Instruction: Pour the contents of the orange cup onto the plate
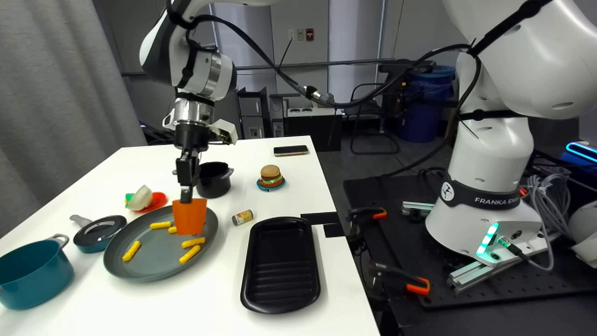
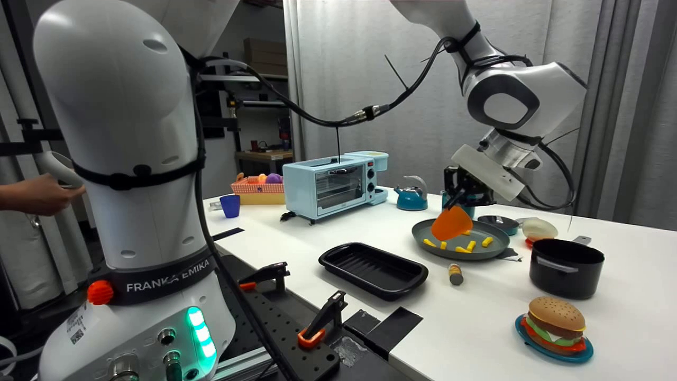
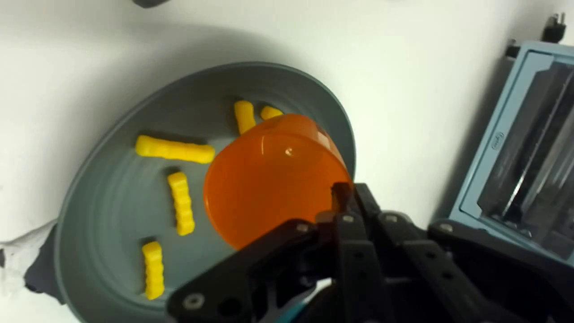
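Clamping the edge of the orange cup (image 3: 269, 193), my gripper (image 3: 353, 193) is pinched tight on its wall; I hold the cup over the plate (image 3: 107, 206), and whether the two touch I cannot tell. The clearest writing is on my own base (image 2: 137, 328), where the dark band (image 2: 169, 279) reads FRANKA EMIKA in white capitals; in an exterior view the band also bears a round white emblem (image 1: 447, 191); a pale sticker (image 2: 79, 324) lower down shows a square code (image 2: 77, 336) and print too small for me to read; in the wrist view the light blue oven (image 3: 520, 161) carries a small logo (image 3: 497, 140) on its frame, too blurred to spell out; the little cylinder (image 1: 242, 217) has a coloured label whose words I cannot make out. The cup is glossy and bright orange, with pale glints; it tapers from a wider end to a narrower one, and leans at a slant in an exterior view; on the plate, dark grey-green with a low rim, lie short yellow sticks (image 3: 175, 150); five show in the wrist view, some with ridged sides; three lie apart from one another, and two are partly covered by the cup.
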`<act>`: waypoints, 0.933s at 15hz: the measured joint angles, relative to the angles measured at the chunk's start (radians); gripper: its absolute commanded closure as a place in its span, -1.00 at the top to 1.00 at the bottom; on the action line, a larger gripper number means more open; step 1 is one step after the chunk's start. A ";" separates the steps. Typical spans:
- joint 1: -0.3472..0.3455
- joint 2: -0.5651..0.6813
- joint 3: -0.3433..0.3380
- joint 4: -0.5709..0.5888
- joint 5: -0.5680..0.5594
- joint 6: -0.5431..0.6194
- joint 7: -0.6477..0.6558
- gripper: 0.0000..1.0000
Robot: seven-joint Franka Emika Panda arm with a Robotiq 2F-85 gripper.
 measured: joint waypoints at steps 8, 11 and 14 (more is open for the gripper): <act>-0.013 -0.013 0.049 0.000 -0.225 0.084 0.047 -0.98; -0.014 -0.014 0.055 0.000 -0.320 0.086 0.113 -0.98; -0.014 -0.019 0.055 0.001 -0.469 0.090 0.195 -0.98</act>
